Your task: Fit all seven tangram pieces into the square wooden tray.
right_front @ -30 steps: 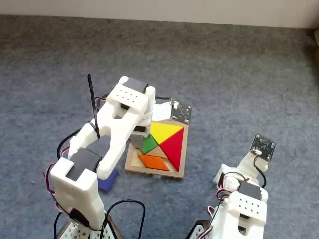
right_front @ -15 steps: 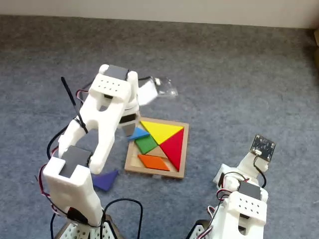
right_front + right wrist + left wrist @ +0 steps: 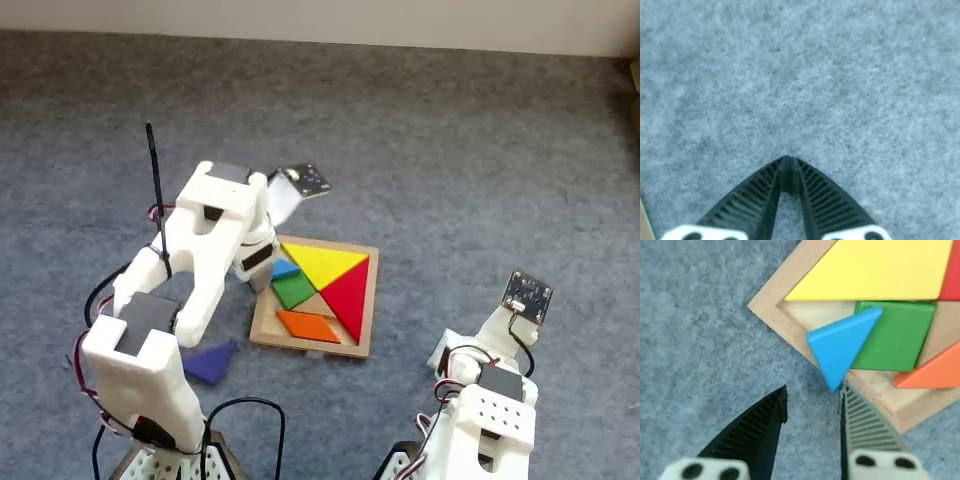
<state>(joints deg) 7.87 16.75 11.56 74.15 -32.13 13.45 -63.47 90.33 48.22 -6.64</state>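
The left arm's tool hangs released, jaws apart, just off the rim of the square wooden tray. The tray lies around the middle of the grey carpeted surface.

The small blue wooden triangle is not seated. It lies askew, one tip poking over the rim towards the tool, and its body overlaps the green wooden square. The large yellow triangle, the red triangle and the orange parallelogram lie flat inside. A purple piece lies out on the surface toward the near edge, beside the left arm's base.

The pieces look thin, stiff and light, with smooth paint, so a loose pinch would likely let one slip or tip. The blue triangle's overhanging tip seems the easiest hold, with the jaws across its two straight sides.

The left arm covers the tray's far-left corner in the high view and cuts off part of the purple piece. I count six coloured pieces. I cannot tell whether the pale patch between green and red is bare tray floor or an unpainted seventh.

The right arm's tool is clenched on nothing, over bare carpet.
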